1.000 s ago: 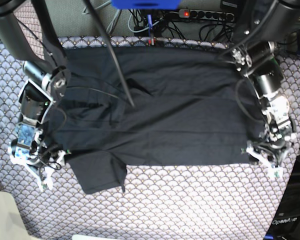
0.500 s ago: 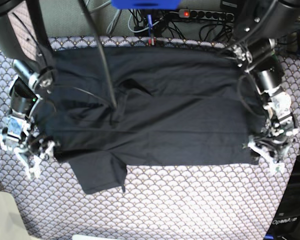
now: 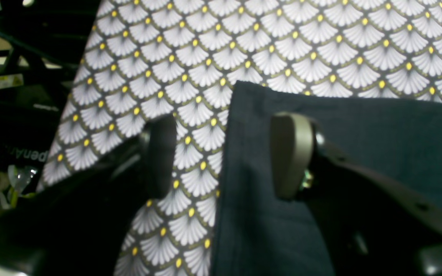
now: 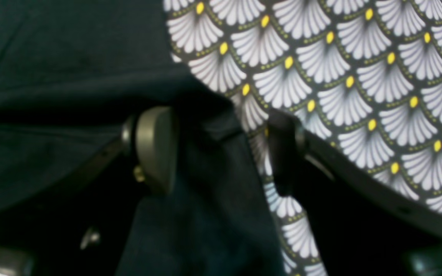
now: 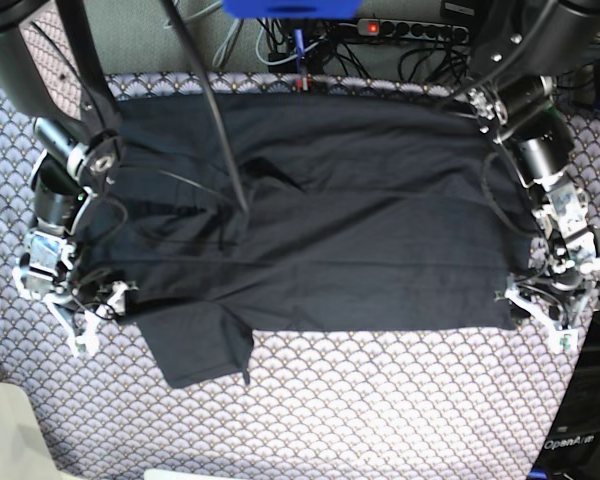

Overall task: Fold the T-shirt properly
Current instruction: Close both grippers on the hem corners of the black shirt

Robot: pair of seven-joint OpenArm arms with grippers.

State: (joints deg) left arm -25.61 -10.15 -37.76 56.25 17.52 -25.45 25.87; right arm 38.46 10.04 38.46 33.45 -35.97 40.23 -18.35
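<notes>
The T-shirt point(image 5: 320, 230) lay flat across the middle of the tablecloth point(image 5: 380, 410). At lower right, the left gripper point(image 3: 225, 155) had its fingers spread over the shirt's corner edge. At lower left, the right gripper point(image 4: 221, 147) was spread likewise.

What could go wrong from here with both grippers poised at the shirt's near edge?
The left gripper straddles only a corner of the shirt, so closing may catch little cloth. The right gripper, open over bunched fabric beside the sleeve, could grab several layers or the tablecloth, skewing the fold.
</notes>
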